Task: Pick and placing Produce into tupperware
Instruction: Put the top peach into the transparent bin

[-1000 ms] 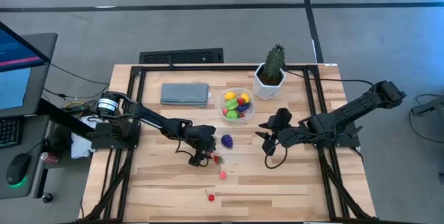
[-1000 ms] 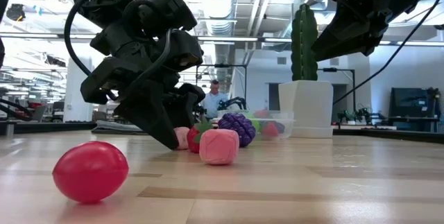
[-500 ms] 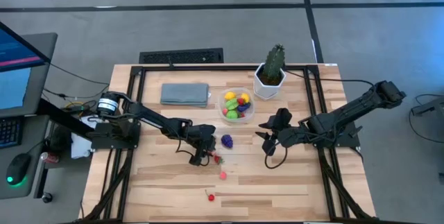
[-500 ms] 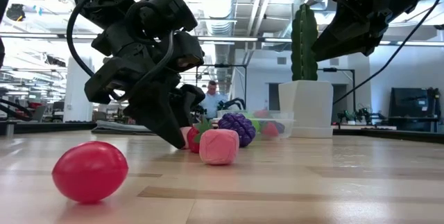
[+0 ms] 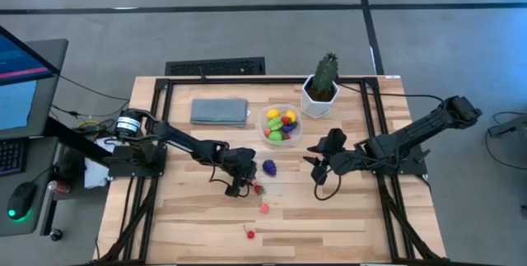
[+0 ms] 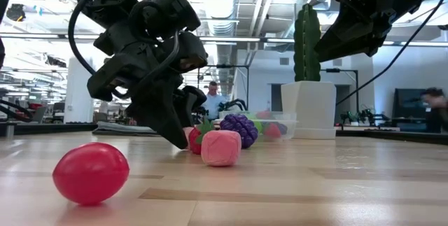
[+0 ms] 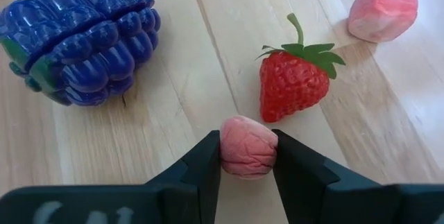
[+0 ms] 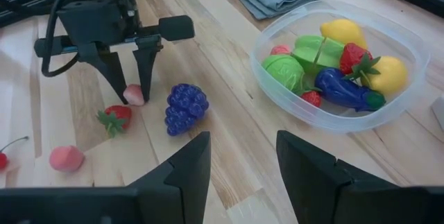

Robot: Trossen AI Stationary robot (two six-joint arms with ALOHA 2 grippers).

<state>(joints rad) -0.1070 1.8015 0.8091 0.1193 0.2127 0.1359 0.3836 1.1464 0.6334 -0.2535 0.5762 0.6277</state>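
My left pincer is down on the pale, straight-grained wooden table, its two dark fingers closed tight on a small pink piece, soft-looking, rounded and matte. Touching distance beyond it lies a red strawberry, dimpled, with a green leafy cap and thin stem. Beside that sits the purple grape bunch, glossy and knobbly, and farther off a second pink lump. Nearer the table's front edge a smooth red cherry lies alone with bare wood around it.

The tupperware, round, clear and thin-walled, stands beyond the grapes, holding yellow, green, purple and red pieces; a folded grey-blue cloth lies on its left and the white-potted cactus on its right.

My right pincer hangs over open boards right of the grapes, fingers parted, holding nothing.
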